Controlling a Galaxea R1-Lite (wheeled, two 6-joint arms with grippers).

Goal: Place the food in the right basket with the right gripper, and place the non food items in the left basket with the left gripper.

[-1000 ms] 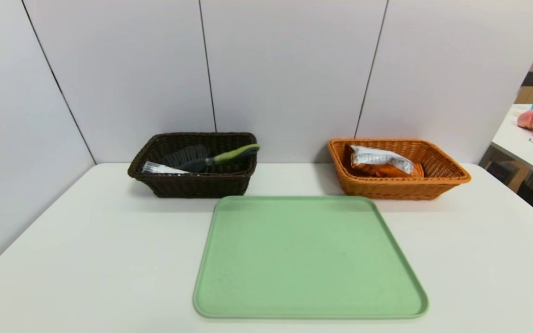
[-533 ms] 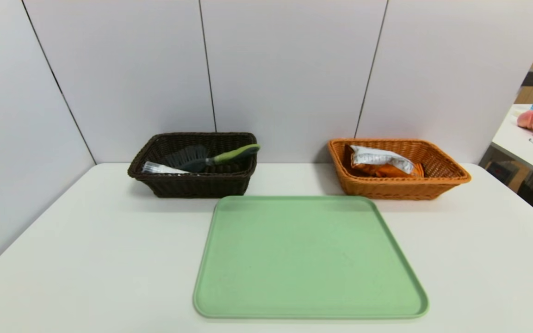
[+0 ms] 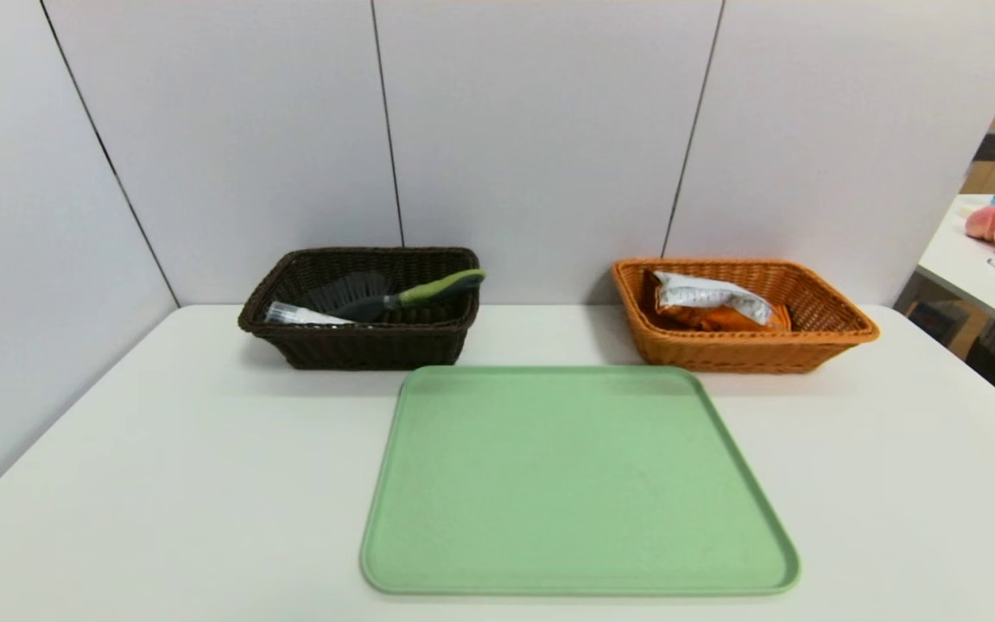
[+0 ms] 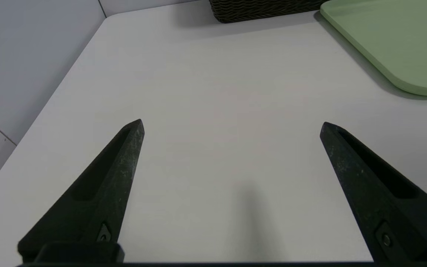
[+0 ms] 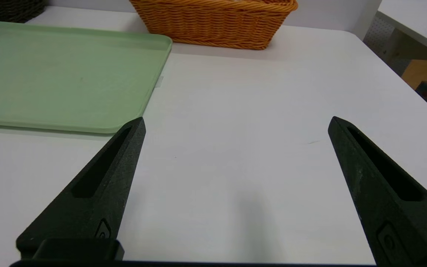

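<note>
Black left gripper (image 4: 232,128) and right gripper (image 5: 237,124) spread wide, empty, idle over the worktop (image 3: 204,484). Brush (image 3: 415,294) and bottle (image 3: 303,314) in dark basket (image 3: 372,350), snack packet (image 3: 718,302) in orange basket (image 3: 748,352): sorted, apparently, as non-food versus food.

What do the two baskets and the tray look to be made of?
Dark basket: matte woven wicker or plastic imitation, shown by its fine weave.
Orange basket: slightly glossy wicker or imitation, with visible interlaced strands.
Tray: probably smooth moulded plastic, judging by its even green surface and rounded corners.
</note>
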